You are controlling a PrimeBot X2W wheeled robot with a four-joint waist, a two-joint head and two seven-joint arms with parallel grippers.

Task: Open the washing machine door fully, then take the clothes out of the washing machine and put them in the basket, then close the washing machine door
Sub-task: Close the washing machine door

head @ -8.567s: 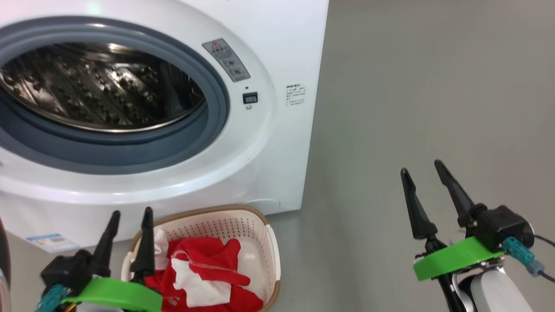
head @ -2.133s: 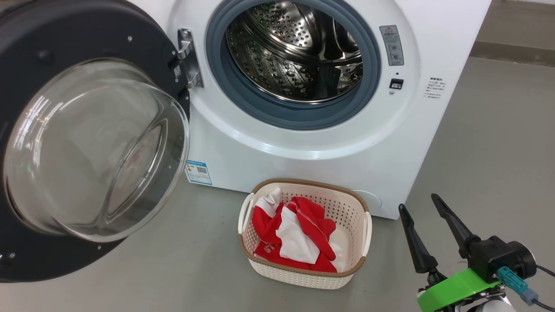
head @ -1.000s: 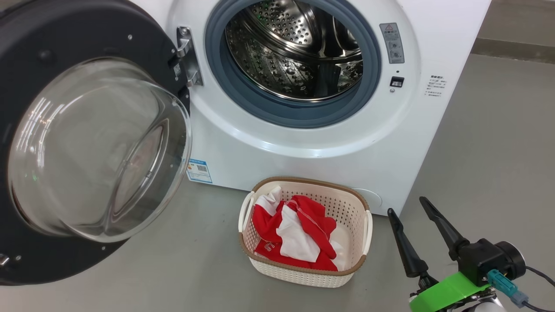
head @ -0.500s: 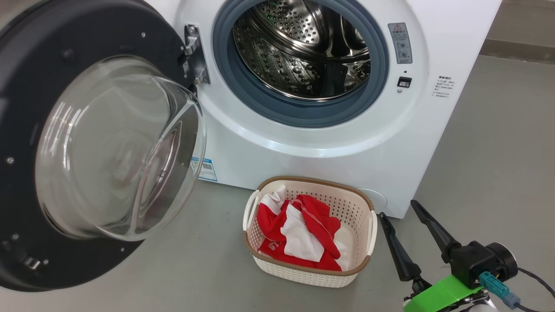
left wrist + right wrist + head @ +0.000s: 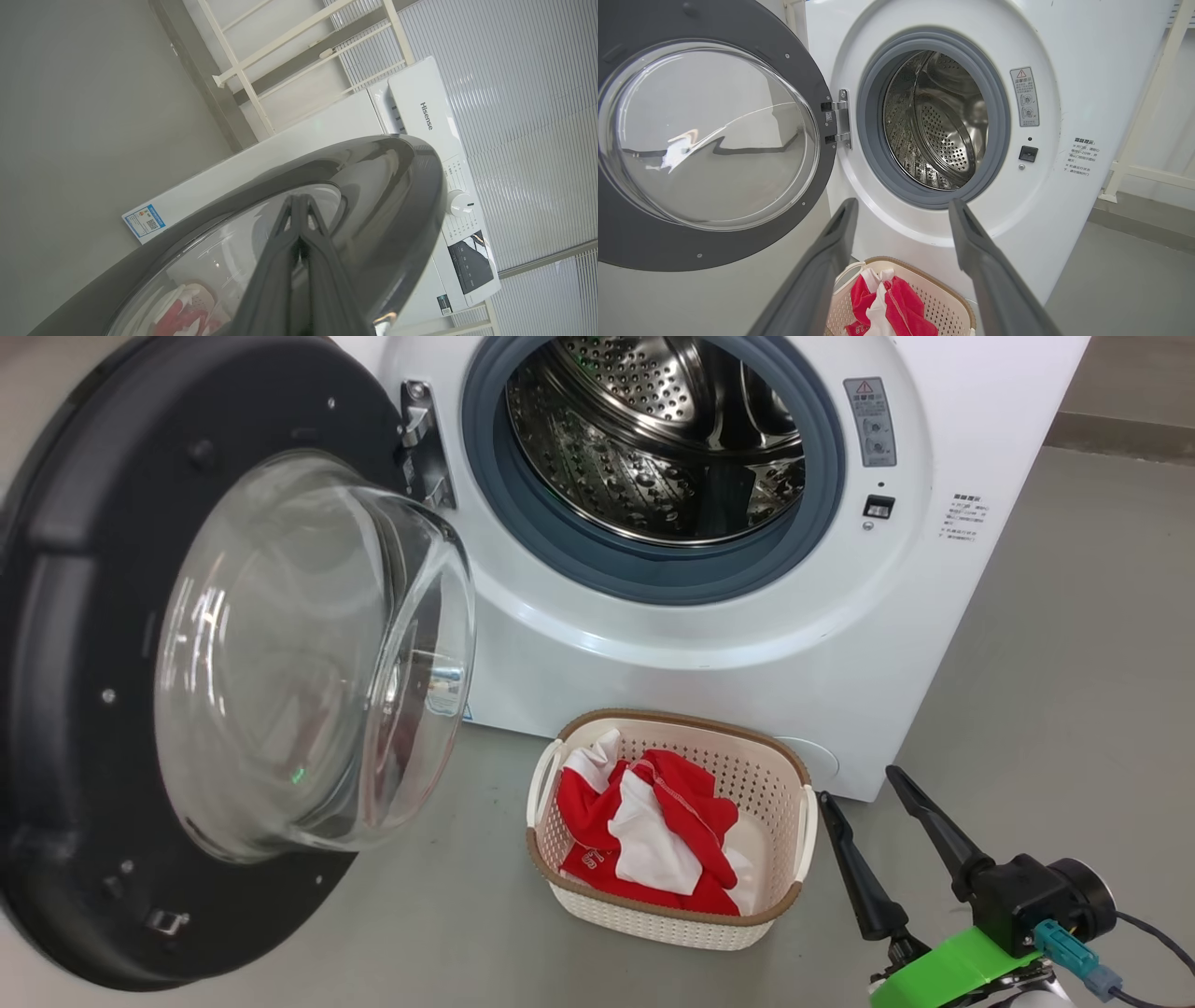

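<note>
Against the washing machine door [image 5: 402,196], perhaps, left tool [image 5: 297,198] together; right tool [image 5: 859,786] apart.

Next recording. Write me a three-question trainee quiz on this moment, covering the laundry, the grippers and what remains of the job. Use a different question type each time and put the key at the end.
1. True or false: the clothes lie in the basket, and the visible part of the drum holds no fabric.
2. Multiple choice: the right gripper is
A) shut on a garment
B) open and holding nothing
C) clamped on a basket handle
3. Short answer: which step of the task is not yet done?

Key
1. True.
2. B.
3. Closing the washing machine door. It stands open on its hinge, with the shut left gripper at its outer face.
</note>
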